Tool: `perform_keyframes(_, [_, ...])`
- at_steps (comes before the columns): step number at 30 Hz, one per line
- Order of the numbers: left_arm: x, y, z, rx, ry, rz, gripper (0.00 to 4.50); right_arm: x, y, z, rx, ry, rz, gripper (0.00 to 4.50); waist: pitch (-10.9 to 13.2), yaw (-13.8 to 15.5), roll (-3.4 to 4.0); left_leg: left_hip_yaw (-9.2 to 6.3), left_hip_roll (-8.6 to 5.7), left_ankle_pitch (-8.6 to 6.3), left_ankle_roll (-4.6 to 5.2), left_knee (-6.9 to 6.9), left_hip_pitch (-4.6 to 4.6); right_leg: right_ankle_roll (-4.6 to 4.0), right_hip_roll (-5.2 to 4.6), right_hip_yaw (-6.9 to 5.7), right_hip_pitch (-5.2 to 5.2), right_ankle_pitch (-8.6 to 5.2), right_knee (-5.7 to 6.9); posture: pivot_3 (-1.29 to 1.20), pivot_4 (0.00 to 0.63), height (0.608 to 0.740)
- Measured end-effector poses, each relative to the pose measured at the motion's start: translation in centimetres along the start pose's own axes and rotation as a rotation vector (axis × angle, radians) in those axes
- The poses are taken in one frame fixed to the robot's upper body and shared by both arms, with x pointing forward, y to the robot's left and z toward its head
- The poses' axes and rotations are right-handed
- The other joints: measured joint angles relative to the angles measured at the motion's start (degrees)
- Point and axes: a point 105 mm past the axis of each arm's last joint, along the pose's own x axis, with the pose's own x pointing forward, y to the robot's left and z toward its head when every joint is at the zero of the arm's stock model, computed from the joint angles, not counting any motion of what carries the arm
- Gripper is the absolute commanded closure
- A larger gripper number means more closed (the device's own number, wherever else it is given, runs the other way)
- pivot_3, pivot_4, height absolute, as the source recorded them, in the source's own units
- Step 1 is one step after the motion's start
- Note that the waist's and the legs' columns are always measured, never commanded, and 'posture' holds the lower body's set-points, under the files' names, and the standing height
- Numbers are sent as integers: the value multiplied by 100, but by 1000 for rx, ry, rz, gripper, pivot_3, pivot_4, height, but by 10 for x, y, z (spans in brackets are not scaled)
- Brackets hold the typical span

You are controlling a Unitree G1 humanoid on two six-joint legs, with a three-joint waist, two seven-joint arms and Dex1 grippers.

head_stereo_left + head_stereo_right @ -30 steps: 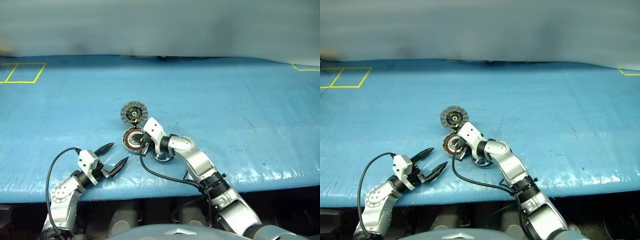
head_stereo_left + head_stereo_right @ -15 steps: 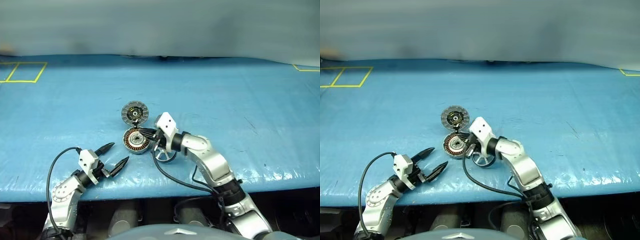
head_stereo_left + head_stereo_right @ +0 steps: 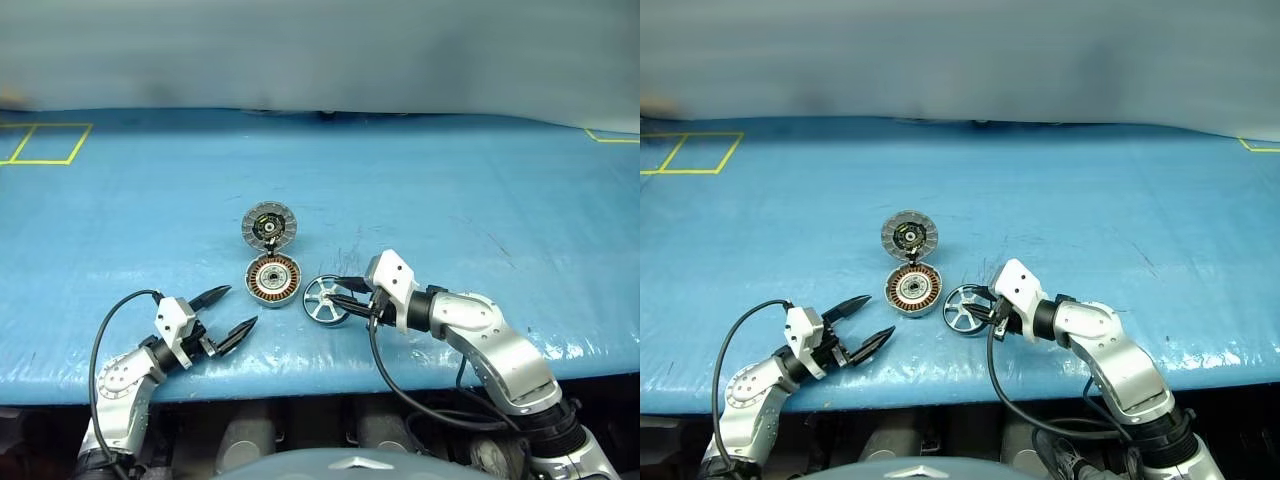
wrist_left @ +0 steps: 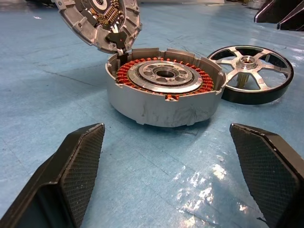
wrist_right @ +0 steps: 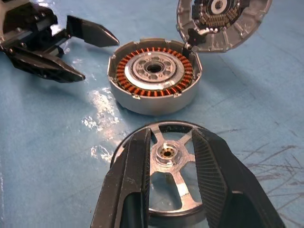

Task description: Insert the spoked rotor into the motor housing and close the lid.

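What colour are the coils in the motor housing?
Copper-orange, ringing a silver hub in the motor housing. Shows best in the left wrist view.

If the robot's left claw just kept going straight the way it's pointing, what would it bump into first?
Most likely the motor housing: in the left wrist view it sits dead ahead between the open left gripper's fingers, with bare blue table before it.

Blue-covered table [image 3: 480, 200], yellow tape outline [image 3: 40, 145] at far left. Near centre: lid [image 3: 269, 225] standing open, tilted up behind motor housing [image 3: 273, 280], touching its far rim. Copper coils visible inside housing. Spoked rotor [image 3: 325, 298] lying flat just right of housing. Right gripper [image 3: 340, 295] over rotor, fingertips slightly parted above hub. Left gripper [image 3: 234, 314] near-left of housing, fingers spread wide, empty.
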Motion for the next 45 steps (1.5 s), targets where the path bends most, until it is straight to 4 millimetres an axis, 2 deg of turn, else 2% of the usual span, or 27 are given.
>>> perform_keyframes(4, [0, 1, -1, -5, 8, 1, 0, -2, -5, -14, -64, 105, -8, 3068, 1, 6, -2, 0, -2, -1, 2, 3, -13, -3, -1, -3, -10, 3, -1, 0, 150, 740])
perform_keyframes(14, [-2, 1, -1, -8, 8, 26, 0, 0, -1, -26, -112, 181, 38, 3068, 2, 3, -4, -1, -1, -1, 2, 7, -12, 1, 0, -8, -7, 2, -1, 0, 150, 740])
perform_keyframes(17, [-2, 1, -1, -9, 7, 31, 0, 0, -2, -34, -97, 209, 45, 3657, 2, 3, -4, -1, -1, -1, 2, 8, -11, 1, 0, -9, -6, 2, 0, 0, 150, 740])
perform_keyframes(19, [-2, 1, -1, -8, 6, 33, 0, 0, -1, -35, -94, 212, 51, 4324, 2, 3, -5, -2, -1, -1, 2, 8, -11, 1, 0, -10, -4, 2, 0, 0, 150, 740])
perform_keyframes(20, [-2, 1, -1, -9, 6, 33, 0, 0, -2, -35, -92, 213, 49, 4446, 1, 5, -6, -2, -1, -1, 2, 8, -11, 1, 0, -10, -4, 2, 0, 0, 150, 740])
perform_keyframes(23, [-2, 0, -1, -9, 6, 33, 0, -1, -3, -35, -77, 203, 37, 4446, 2, 6, -7, -3, -1, -1, 2, 10, -11, 1, 0, -10, -3, 2, 0, 0, 150, 740])
perform_keyframes(26, [-3, -1, -1, -9, 6, 31, 0, -2, -7, -29, -27, 151, 18, 4446, 2, 7, -7, -4, -1, -1, 2, 11, -11, 1, 0, -11, -2, 2, 2, 0, 150, 740])
perform_keyframes(32, [-2, -3, -1, -15, -2, 12, 0, -1, -12, 9, 105, -105, 30, 4446, 4, 4, -11, -6, -1, -1, 3, 12, -10, -3, 2, -11, 1, 6, 2, 0, 150, 740])
perform_keyframes(40, [6, -2, 9, 0, -44, -27, 0, 33, -7, 22, 142, -186, 155, 4446, 5, -5, -11, -7, 1, 7, 17, 24, -10, -21, 7, -18, 4, 20, 8, 0, 150, 740])
perform_keyframes(45, [7, -2, 10, 3, -48, -31, 0, 46, -11, 21, 136, -175, 186, 4446, 5, 6, -11, -8, -2, 11, 33, 27, -12, -20, 5, -33, 6, 21, 7, 0, 150, 740])
